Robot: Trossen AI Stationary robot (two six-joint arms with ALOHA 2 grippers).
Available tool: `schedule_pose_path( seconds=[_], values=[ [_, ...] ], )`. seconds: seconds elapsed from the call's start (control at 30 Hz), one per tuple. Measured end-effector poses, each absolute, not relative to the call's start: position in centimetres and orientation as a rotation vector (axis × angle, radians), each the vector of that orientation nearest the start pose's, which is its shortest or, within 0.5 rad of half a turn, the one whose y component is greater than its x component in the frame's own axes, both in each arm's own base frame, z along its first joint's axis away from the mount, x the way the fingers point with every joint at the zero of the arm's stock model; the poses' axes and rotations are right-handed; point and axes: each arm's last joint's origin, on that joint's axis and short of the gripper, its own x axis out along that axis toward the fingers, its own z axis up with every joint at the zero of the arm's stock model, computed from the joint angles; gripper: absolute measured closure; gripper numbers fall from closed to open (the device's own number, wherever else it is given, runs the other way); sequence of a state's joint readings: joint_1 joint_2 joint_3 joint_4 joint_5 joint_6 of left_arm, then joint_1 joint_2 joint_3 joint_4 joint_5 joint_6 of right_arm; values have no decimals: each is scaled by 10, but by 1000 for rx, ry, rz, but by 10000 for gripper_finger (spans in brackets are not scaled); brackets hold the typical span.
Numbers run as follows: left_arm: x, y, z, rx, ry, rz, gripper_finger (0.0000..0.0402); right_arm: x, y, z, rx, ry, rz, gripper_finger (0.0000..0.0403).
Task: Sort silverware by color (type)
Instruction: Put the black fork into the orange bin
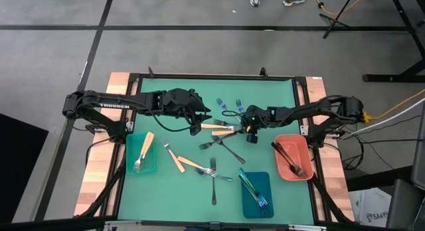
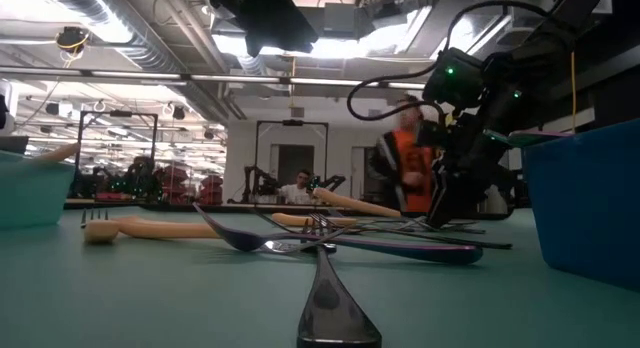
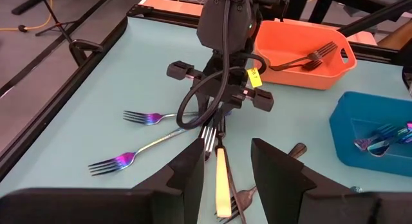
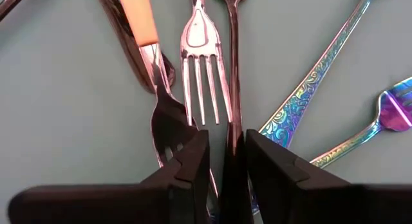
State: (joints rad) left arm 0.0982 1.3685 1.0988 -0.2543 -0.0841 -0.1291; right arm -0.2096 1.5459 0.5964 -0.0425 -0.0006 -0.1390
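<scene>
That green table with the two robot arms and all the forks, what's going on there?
Two dark arms are sorting cutlery by colour into trays. The right end effector is down over the mid-table pile, its fingers straddling a dark fork handle. The left end effector hovers open beside it above an orange-handled fork. The teal tray holds orange-handled pieces, the blue tray iridescent ones, the salmon-red tray black ones. Several forks still lie loose.

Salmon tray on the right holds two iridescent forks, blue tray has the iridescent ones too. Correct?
Half right. In the high view the salmon tray holds dark black forks, not iridescent ones; the left wrist view shows the same. The blue tray does hold the iridescent pieces.
</scene>
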Motion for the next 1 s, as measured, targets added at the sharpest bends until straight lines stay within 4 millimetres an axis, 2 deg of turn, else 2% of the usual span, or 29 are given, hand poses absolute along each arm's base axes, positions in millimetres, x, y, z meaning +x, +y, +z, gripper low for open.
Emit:
schedule_pose_path(
  seconds=[0.4, 0.83, 1.0],
  values=[
    [301, 32, 306, -130, 512, 211, 280, 251, -53, 121, -22, 1006, -121, 395],
    [301, 32, 306, -130, 512, 211, 280, 254, -54, 122, -32, 972, -135, 397],
    [301, 32, 306, -130, 512, 211, 280, 261, -57, 130, -49, 941, -166, 395]
  ],
)
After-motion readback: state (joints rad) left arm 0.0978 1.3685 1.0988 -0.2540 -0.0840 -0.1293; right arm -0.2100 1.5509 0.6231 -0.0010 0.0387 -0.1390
